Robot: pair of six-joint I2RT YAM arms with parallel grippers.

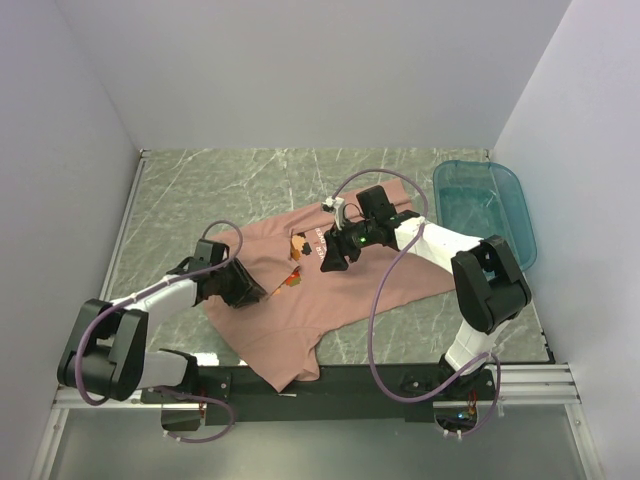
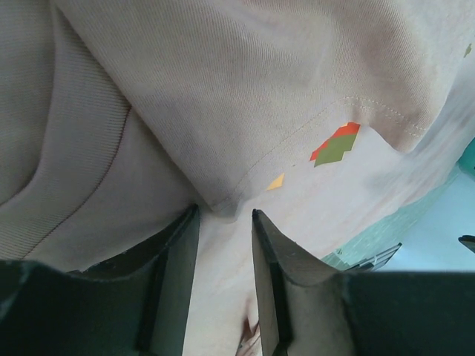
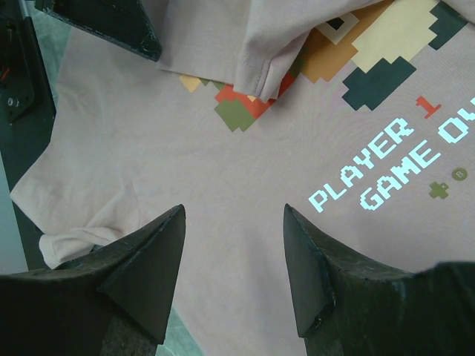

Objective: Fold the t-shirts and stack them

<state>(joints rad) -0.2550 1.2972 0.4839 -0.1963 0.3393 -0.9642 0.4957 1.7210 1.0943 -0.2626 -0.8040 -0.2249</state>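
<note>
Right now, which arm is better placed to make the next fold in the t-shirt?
Left: the left pincer straddles a raised fold of the t-shirt, while the right pincer hangs open above flat cloth, gripping nothing.

Dusty-pink t-shirt (image 1: 335, 300) lies rumpled, one sleeve folded in.

Matt cloth t-shirt (image 1: 340, 300), glossy plastic tub (image 1: 522, 222)

T-shirt (image 1: 350, 285): dusty pink, printed. Chest print (image 3: 364, 52): pixel blocks in orange, cream and dark teal, with red and olive blocks at its 8 o'clock. Lettering (image 3: 386, 167): pale mint-white, blocky. Table (image 1: 230, 190): grey-green marble, white veins. Tub (image 1: 482, 205), at 2 o'clock: translucent teal. Cables (image 1: 372, 320): purple.
</note>
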